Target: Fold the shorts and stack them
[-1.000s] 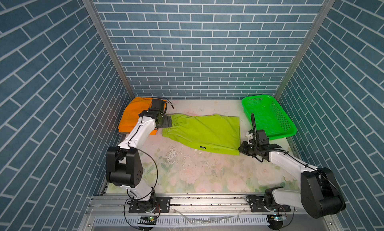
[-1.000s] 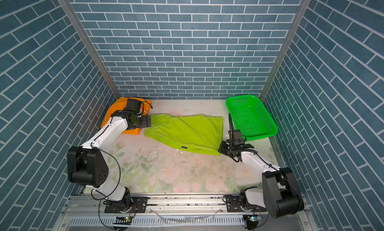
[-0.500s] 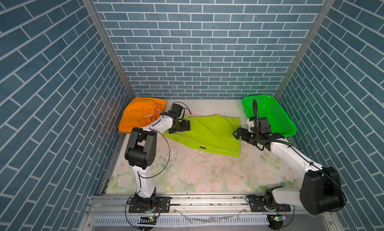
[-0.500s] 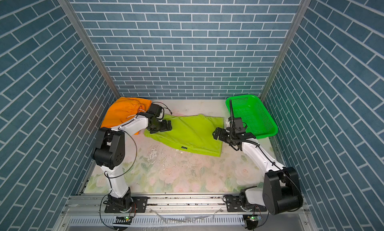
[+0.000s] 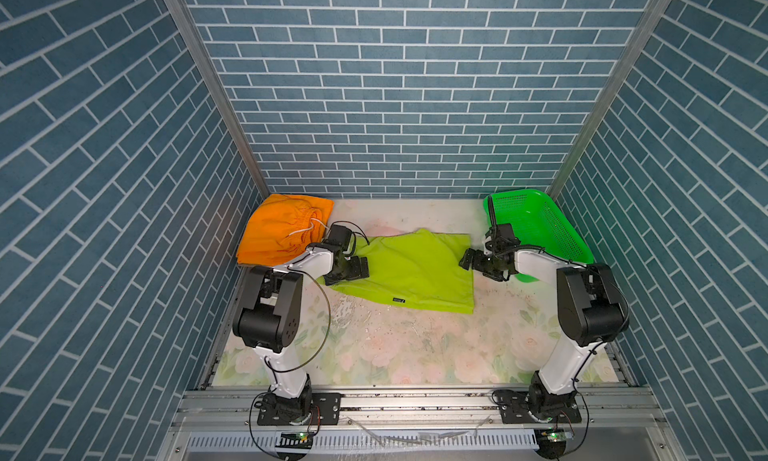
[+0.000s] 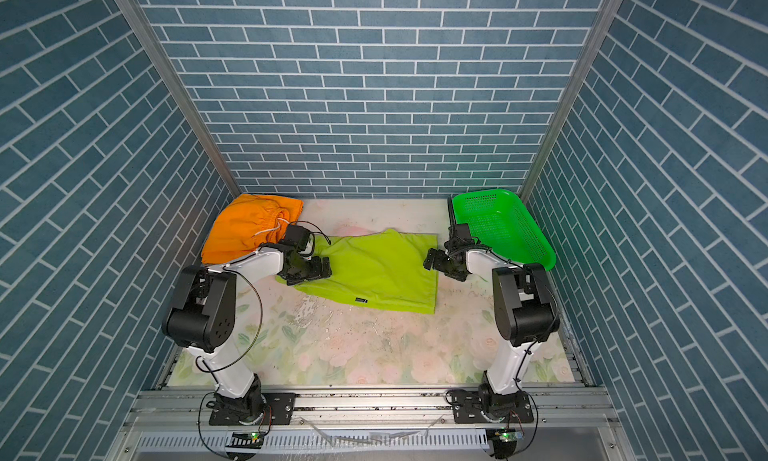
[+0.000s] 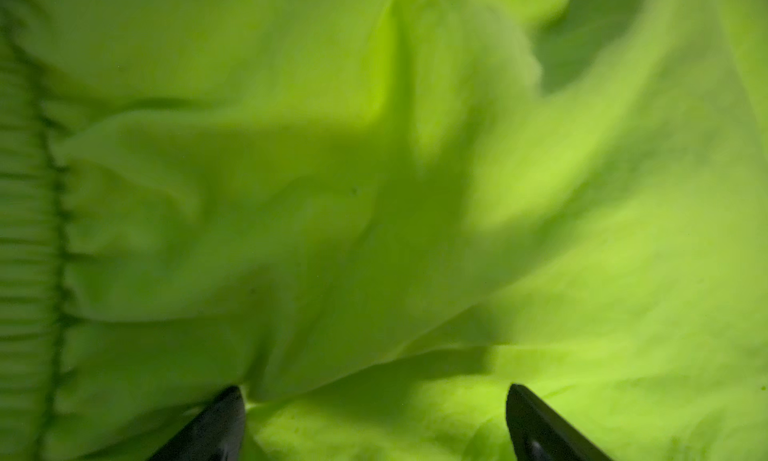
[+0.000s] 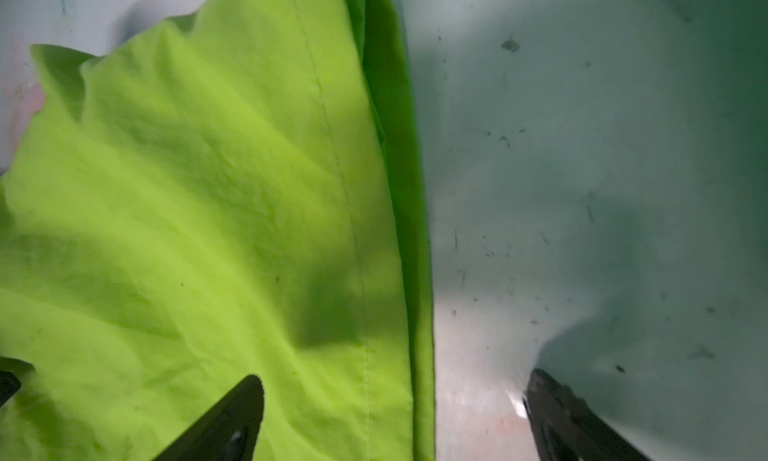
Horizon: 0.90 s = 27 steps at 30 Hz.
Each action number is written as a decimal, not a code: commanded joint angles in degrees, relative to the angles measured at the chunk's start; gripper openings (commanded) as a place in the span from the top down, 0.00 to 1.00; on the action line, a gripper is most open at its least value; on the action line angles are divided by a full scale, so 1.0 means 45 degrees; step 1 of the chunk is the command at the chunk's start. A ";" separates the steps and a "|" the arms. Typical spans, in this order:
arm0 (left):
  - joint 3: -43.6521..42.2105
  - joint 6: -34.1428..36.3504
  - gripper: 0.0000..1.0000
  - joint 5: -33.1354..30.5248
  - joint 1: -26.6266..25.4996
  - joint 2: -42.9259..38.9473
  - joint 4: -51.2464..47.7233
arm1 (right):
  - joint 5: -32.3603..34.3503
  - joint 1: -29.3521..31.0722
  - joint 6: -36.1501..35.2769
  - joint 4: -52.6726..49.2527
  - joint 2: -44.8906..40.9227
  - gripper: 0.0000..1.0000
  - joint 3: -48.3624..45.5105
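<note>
A pale, floral-printed surface [image 5: 395,346] [image 6: 353,346] carries everything inside the blue brick-patterned enclosure. The lime green cloth shorts [image 5: 415,268] [image 6: 382,268] lie spread flat towards the back of it in both top views, between the orange shorts and the basket, their waistband end under the left gripper. The bright orange cloth shorts [image 5: 278,230] [image 6: 245,226] sit folded in the far left corner with the gathered waistband up. A bright green perforated plastic basket [image 5: 557,230] [image 6: 511,226] stands in the far right corner, apart from the lime cloth. The left gripper [image 5: 353,268] [image 6: 316,270] hangs low over the lime shorts' left end, just beside the orange ones. In the left wrist view its jaws [image 7: 374,396] stand apart with only rumpled lime fabric [image 7: 374,189] between them, nothing clamped. The right gripper [image 5: 471,261] [image 6: 434,260] is at the lime shorts' right edge. In the right wrist view its jaws [image 8: 395,380] are also spread, one finger over the lime cloth [image 8: 208,209] and the other over bare surface, straddling the stitched hem. A white drawstring [image 5: 307,228] trails from the orange waistband, and a small black label [image 5: 399,300] [image 6: 361,300] sits near the lime shorts' front edge.
</note>
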 commanded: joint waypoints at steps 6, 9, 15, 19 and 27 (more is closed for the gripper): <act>-0.1716 -0.0587 0.00 0.0633 -0.0472 -0.0833 0.0484 | 0.0017 0.0076 -0.0353 0.0309 0.1918 0.56 0.0879; -0.2232 -0.0900 0.00 0.0698 -0.1062 -0.1065 0.0718 | 0.0252 -0.0238 -0.0403 0.0061 0.2004 0.90 0.1211; -0.2649 -0.1698 0.01 0.0605 -0.2959 -0.1013 0.1093 | 0.0912 -0.1107 -0.0912 -0.1004 0.1686 1.00 0.2206; -0.2780 -0.1560 0.00 0.0053 -0.2899 -0.1247 0.0642 | 0.1364 -0.1135 -0.1282 -0.1682 0.1740 1.00 0.2809; 0.0045 0.0632 0.00 -0.2329 -0.2291 -0.3874 -0.2958 | 0.0828 -0.0776 -0.1194 -0.1418 0.0817 0.41 0.2444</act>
